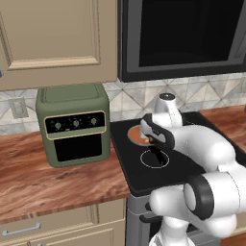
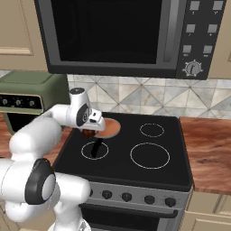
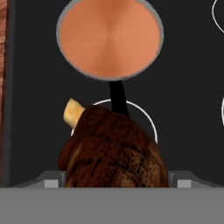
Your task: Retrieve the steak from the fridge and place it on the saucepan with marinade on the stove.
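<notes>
Overhead, the gripper (image 3: 114, 186) clamped wide on the lumpy, mottled steak (image 3: 114, 153), above the glossy black stove (image 2: 176, 158), near the round pan (image 3: 109, 37) of smooth marinade (image 3: 109, 30).

Steak (image 3: 116, 151): dark red-brown, speckled black, with a pale yellowish edge. Marinade (image 3: 109, 37): flat orange-brown, in the grey-rimmed saucepan (image 3: 63, 52) with a black handle. Stove (image 2: 180, 149): black with white rings. Countertop oven (image 1: 74, 125): olive green. Desk (image 1: 48, 182): reddish wood grain.

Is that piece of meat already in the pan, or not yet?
Not yet. The steak sits in the hand, over the black handle short of the saucepan, whose marinade lies bare.
</notes>
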Robot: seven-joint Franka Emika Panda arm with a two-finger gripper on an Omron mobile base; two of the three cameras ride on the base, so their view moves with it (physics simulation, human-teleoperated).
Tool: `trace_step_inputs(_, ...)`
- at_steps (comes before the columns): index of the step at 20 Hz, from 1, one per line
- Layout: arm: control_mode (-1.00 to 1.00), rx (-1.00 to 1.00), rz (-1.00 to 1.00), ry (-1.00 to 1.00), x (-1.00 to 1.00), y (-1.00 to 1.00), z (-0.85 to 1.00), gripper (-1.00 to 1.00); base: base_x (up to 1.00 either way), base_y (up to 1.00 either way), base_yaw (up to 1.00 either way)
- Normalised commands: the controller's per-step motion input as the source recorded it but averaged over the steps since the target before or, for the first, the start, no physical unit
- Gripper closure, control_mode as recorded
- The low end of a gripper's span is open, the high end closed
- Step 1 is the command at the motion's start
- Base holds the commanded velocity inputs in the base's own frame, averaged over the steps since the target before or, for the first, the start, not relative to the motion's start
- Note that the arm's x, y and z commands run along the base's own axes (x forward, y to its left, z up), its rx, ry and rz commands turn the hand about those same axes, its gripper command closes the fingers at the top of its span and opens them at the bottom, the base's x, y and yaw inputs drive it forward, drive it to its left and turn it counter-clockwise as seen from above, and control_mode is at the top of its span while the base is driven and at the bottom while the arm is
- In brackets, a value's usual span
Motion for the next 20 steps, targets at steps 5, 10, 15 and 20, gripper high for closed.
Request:
trace_step_inputs(5, -1.0, 0.0, 0.0, 0.0, 0.38, 0.0, 0.0, 1.0, 0.0, 0.0, 0.0)
trace_step_inputs(10, -1.0, 0.0, 0.0, 0.0, 0.49, 0.0, -0.04, 1.0, 0.0, 0.0, 0.0)
trace_step_inputs(15, -1.0, 0.0, 0.0, 0.0, 0.5, 0.0, -0.14, 1.0, 0.0, 0.0, 0.0)
trace_step_inputs(20, -1.0, 0.0, 0.0, 0.0, 0.41, -0.01, -0.32, 1.0, 0.0, 0.0, 0.0)
